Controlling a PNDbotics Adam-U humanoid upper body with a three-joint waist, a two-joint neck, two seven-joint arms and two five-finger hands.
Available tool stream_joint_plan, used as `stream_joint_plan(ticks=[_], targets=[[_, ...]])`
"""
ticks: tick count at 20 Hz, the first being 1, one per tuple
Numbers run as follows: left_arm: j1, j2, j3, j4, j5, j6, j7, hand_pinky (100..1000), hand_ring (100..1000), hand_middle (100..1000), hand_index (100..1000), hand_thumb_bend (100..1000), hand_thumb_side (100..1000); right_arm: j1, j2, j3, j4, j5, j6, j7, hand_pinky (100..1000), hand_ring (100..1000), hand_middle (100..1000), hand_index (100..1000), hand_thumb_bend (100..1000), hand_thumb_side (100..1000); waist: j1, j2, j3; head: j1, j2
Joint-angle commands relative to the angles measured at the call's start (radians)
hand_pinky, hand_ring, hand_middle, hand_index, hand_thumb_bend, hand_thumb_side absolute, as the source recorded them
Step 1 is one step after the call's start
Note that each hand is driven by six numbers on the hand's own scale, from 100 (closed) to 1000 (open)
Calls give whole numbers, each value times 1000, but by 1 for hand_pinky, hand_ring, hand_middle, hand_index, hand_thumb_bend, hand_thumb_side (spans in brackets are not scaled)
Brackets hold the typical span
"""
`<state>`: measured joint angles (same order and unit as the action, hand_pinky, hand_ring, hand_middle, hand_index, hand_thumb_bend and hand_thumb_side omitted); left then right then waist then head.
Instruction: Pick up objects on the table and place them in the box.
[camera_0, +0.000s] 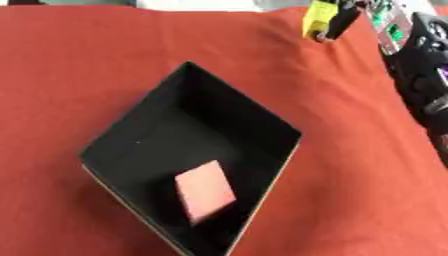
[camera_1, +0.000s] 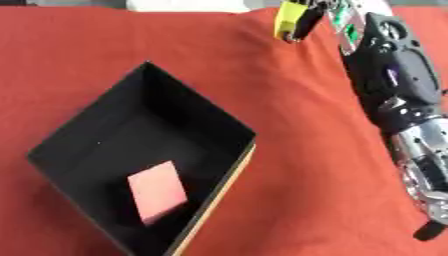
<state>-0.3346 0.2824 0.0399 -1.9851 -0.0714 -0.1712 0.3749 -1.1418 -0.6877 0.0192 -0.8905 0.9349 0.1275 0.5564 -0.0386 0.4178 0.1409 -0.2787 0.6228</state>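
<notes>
Right hand (camera_1: 343, 22) at the far desk (camera_1: 297, 125) edge, fingers (camera_1: 302, 22) seemingly pinching a yellow block (camera_1: 289, 19), likely to carry it to the black box (camera_1: 188, 117) already holding a pink block (camera_1: 157, 192); left hand unseen.

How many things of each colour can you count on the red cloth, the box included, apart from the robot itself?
Black: 1, the box
Pink: 1, the cube inside the box
Yellow: 1, the object in the right hand at the far edge
Total: 3
</notes>
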Motion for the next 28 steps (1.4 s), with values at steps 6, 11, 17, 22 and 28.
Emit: stream_joint_plan(ticks=[6, 11, 17, 22, 28], targets=[[-3, 19, 4, -15, -5, -2, -1, 577, 763, 666, 840, 189, 828, 37, -103, 26, -211, -102, -36, 25, 598, 546, 449, 614, 100, 100, -4, -38, -5, 5, 4], [-8, 20, 2, -15, -5, -5, -2, 578, 763, 666, 840, 190, 827, 162, -198, 97, -569, -272, -100, 73, 592, 544, 451, 614, 100, 100, -11, -38, -5, 5, 8], [-11, 19, 1, -15, -4, -6, -4, 579, 763, 667, 840, 191, 825, 290, -291, 166, -1027, -475, -88, 142, 575, 547, 460, 618, 100, 100, -15, -42, -3, 5, 15], [-12, 17, -3, -15, -2, -8, -7, 581, 762, 667, 840, 192, 823, 237, -283, 252, -1107, -547, -135, 199, 571, 552, 468, 621, 100, 100, -18, -52, -2, 4, 26], [-11, 14, -6, -15, 1, -7, -11, 581, 762, 667, 840, 193, 822, 121, -189, 355, -1109, -545, -161, 265, 574, 554, 479, 627, 100, 100, -18, -61, -4, 13, 39]])
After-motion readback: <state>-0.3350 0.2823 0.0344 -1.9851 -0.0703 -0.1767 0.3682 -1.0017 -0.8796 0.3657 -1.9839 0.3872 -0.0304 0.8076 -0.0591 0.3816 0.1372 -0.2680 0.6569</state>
